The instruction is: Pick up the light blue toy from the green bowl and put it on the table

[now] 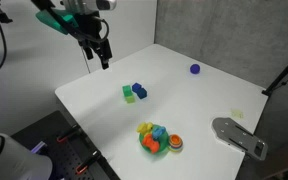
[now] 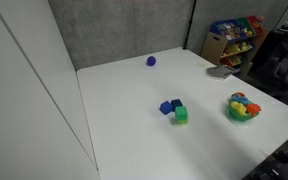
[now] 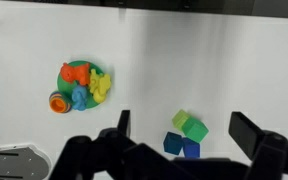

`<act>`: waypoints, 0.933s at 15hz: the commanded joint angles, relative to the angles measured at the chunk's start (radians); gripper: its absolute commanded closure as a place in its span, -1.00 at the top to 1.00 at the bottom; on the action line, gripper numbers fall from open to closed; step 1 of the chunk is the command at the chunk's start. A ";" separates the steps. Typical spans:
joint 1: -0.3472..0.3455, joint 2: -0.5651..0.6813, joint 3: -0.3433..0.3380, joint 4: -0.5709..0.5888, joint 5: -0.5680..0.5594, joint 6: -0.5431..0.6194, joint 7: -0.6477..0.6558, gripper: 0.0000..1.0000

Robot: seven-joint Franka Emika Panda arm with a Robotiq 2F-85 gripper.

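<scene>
The green bowl [image 1: 150, 148] stands near the front edge of the white table [image 1: 194, 100]. It holds orange-red and yellow toys and the light blue toy [image 1: 161, 133]. In the wrist view the bowl [image 3: 96, 70] is at the left, with the light blue toy [image 3: 80, 98] at its lower edge. My gripper [image 1: 100, 58] is open and empty. It hangs high over the table near the blocks, well away from the bowl. In the wrist view its fingers [image 3: 184, 128] frame a cluster of blocks. The bowl [image 2: 234, 117] also shows in both exterior views.
A cluster of green and dark blue blocks [image 1: 134, 92] lies mid-table; it also shows in the wrist view [image 3: 187, 135]. A purple-blue ball [image 1: 194, 69] sits near the far edge. A grey flat piece [image 1: 239, 135] lies at the table's side. A toy shelf [image 2: 234, 40] stands beyond the table.
</scene>
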 commanded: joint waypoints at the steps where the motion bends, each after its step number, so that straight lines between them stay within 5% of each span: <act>1: 0.001 0.000 -0.001 0.002 0.000 -0.002 0.001 1.00; 14: -0.003 0.076 0.001 0.059 0.001 0.039 0.014 1.00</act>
